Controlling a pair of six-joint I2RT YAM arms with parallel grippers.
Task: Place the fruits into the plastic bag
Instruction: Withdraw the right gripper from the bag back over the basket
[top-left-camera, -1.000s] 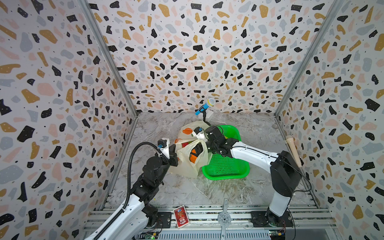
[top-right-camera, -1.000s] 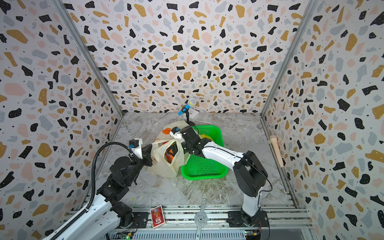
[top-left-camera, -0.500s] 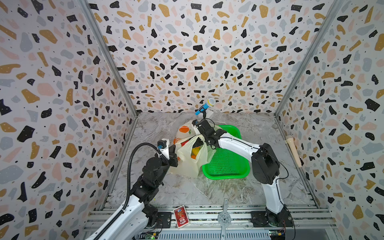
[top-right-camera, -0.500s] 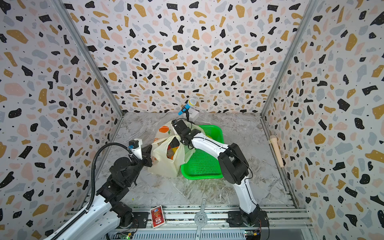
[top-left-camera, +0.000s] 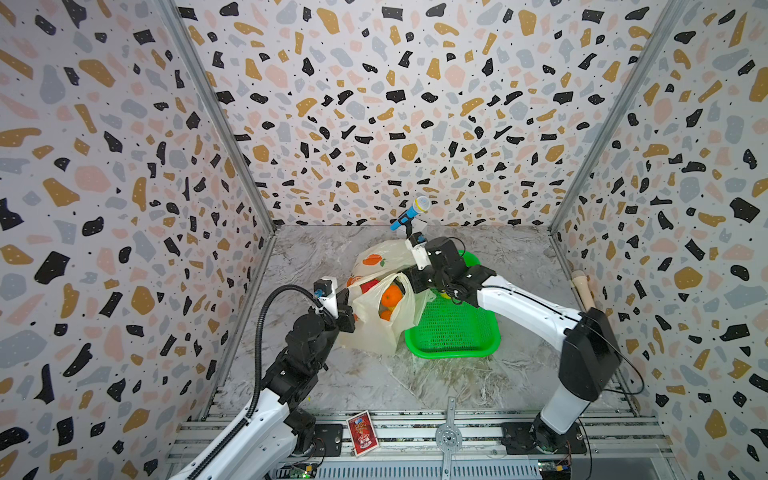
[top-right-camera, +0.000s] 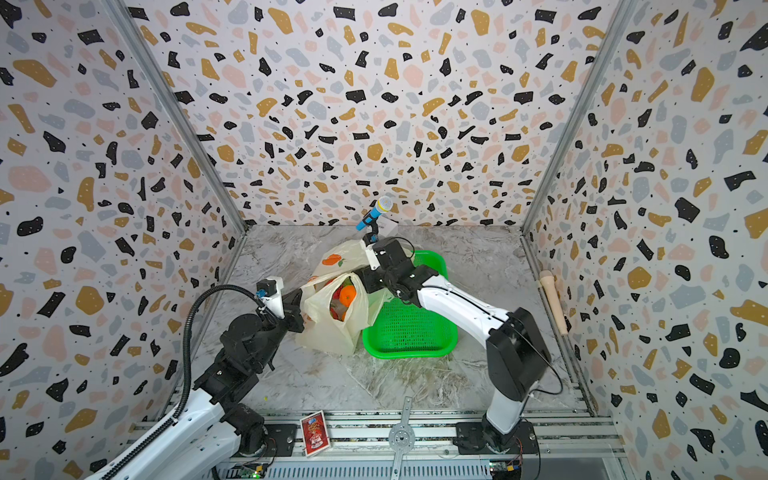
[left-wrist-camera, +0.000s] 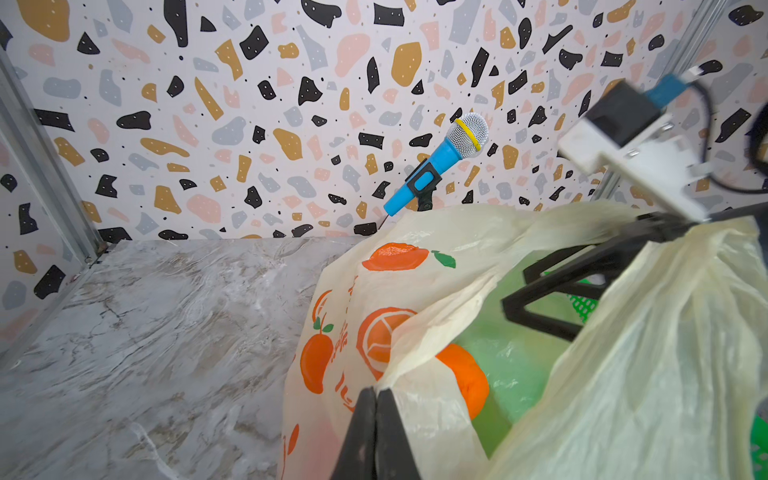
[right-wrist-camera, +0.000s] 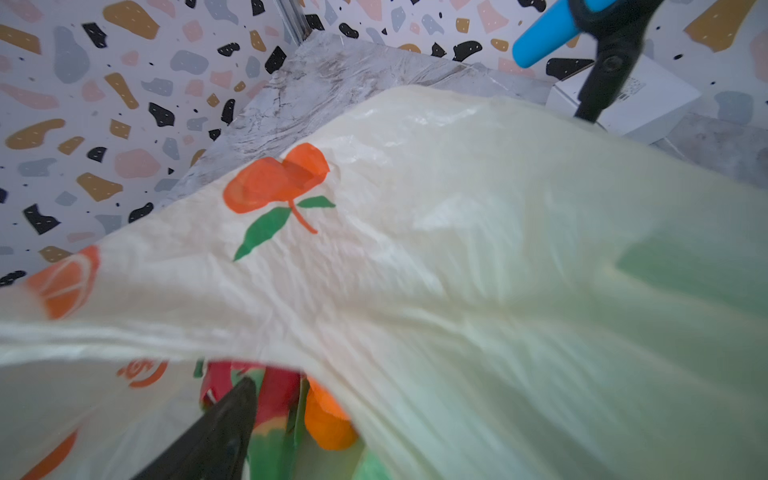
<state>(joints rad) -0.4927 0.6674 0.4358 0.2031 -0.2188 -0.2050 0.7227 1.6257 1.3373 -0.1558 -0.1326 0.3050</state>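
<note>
At the middle of the marble table (top-left-camera: 332, 382), your plastic bag (top-left-camera: 374, 328) stands slumped with its mouth gaping upward. Its right side touches the green perforated basket (top-left-camera: 453, 351).

Your left gripper (left-wrist-camera: 376, 395) is clenched on the bag's left edge. In the left wrist view its two black fingertips meet with the thin film pinched between them.

Your right gripper (left-wrist-camera: 515, 289) sits at the far right side of the bag's mouth, jaws spread apart and holding nothing. In the right wrist view only one of its fingers (right-wrist-camera: 224, 428) shows, because the bag's film drapes across the rest.

Inside the bag you can see an orange (top-left-camera: 390, 296) lying near the top. Beside it is a red fruit (right-wrist-camera: 279, 388) with green next to it, but you cannot tell which red fruit it is.

Behind the bag, by the back wall, a blue toy microphone (top-left-camera: 409, 214) sits tilted in its black stand. On the front rail between your two arm bases a red card (top-left-camera: 363, 428) lies flat, well apart from the bag.
</note>
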